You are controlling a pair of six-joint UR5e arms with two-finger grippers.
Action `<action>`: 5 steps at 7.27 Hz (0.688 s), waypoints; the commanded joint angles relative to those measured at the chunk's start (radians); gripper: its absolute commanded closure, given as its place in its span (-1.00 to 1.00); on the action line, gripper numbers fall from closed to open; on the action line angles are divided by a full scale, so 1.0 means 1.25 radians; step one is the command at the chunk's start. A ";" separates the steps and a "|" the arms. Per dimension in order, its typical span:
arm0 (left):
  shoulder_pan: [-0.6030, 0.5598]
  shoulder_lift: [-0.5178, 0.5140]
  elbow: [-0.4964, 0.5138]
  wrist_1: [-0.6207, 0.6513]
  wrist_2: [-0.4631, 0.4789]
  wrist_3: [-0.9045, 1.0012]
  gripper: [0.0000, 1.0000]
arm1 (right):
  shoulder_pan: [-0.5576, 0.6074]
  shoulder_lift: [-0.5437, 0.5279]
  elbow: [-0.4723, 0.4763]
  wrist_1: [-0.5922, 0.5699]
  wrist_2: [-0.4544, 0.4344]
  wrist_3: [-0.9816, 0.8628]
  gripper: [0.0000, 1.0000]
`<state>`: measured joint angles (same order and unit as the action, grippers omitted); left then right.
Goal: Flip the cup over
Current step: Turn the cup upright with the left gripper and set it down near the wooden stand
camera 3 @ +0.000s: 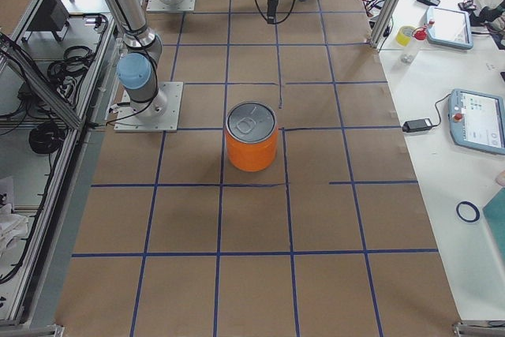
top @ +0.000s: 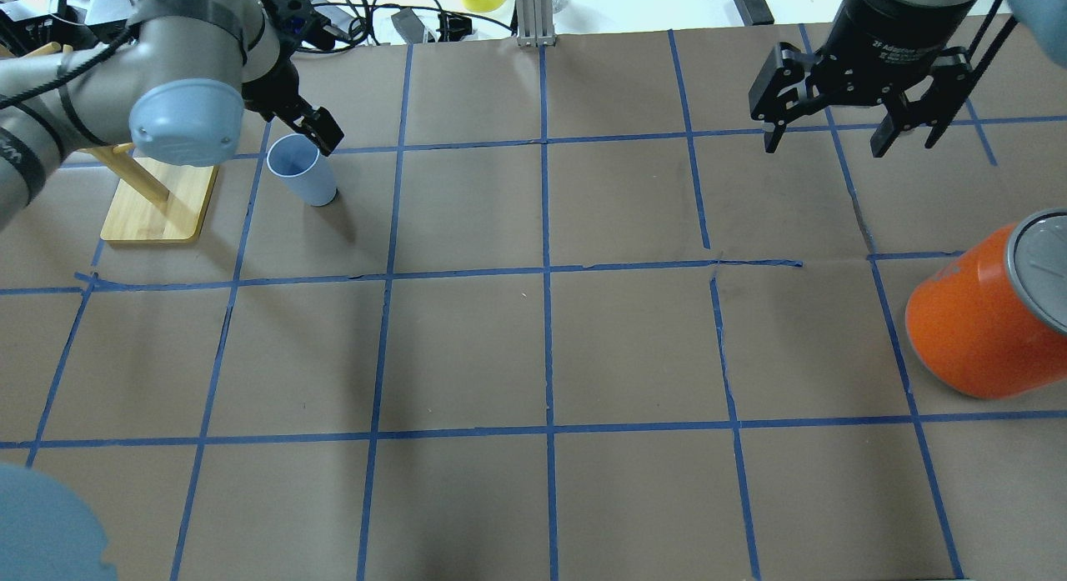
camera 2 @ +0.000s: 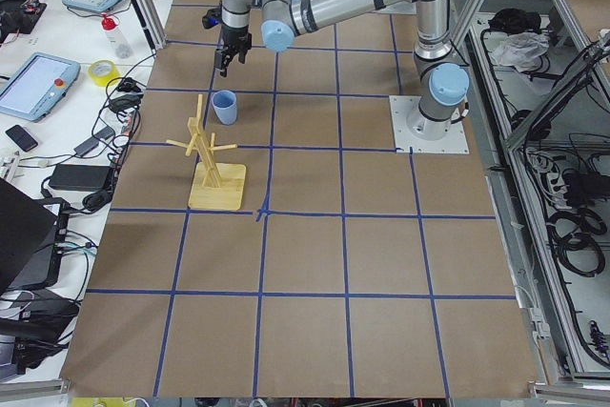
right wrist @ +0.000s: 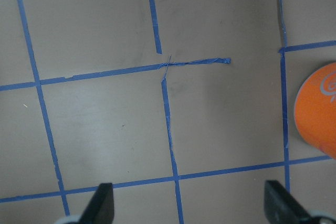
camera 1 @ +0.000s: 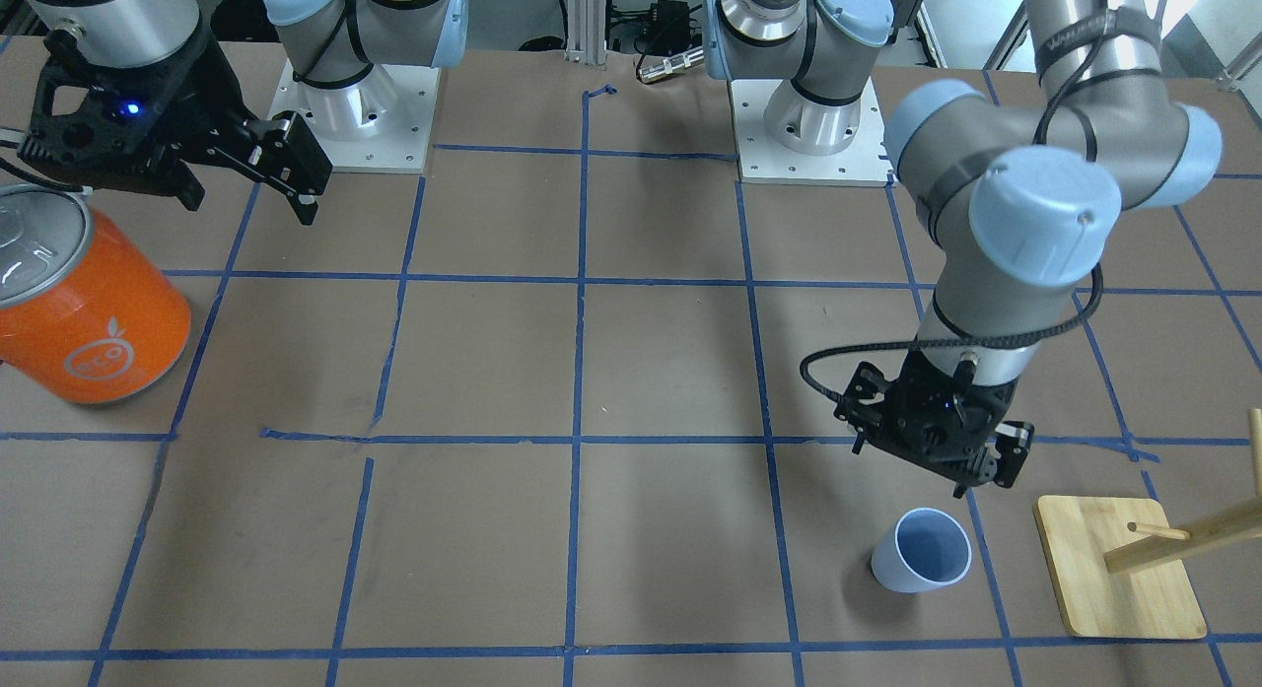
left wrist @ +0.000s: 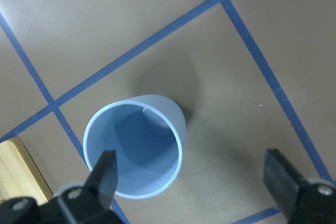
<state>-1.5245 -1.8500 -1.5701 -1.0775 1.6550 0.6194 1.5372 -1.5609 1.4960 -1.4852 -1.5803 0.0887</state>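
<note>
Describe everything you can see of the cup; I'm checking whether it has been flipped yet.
The cup is a small, tapered tumbler without a handle. It looks like smooth, pale bluish-white plastic, bluer inside and unmarked. It stands upright and empty, mouth up, with its narrower base on the brown-paper table, beside the wooden rack's base. Nothing touches it: the left gripper hangs open above it.

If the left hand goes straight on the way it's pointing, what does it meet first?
Probably the cup, at its rim: the open left hand points down, with one finger over the upright cup's mouth. Depth is unclear.
</note>
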 commanded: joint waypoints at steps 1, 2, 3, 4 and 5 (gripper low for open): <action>-0.064 0.114 0.015 -0.084 0.006 -0.099 -1.00 | -0.005 -0.007 0.018 -0.032 -0.006 -0.008 -1.00; -0.069 0.160 0.053 -0.186 -0.003 -0.115 -1.00 | 0.000 -0.007 0.025 -0.032 -0.003 -0.007 -1.00; -0.069 0.200 0.079 -0.258 0.006 -0.115 -1.00 | -0.004 -0.008 0.028 -0.030 -0.010 -0.010 -1.00; -0.060 0.211 0.067 -0.297 0.006 -0.114 -1.00 | -0.005 -0.007 0.028 -0.033 -0.010 -0.008 -1.00; -0.063 0.211 0.060 -0.292 -0.006 -0.120 -1.00 | -0.005 -0.007 0.028 -0.033 -0.010 -0.008 -1.00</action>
<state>-1.6034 -1.5994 -1.4895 -1.4160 1.6582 0.4767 1.5319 -1.5694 1.5301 -1.5253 -1.5914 0.0781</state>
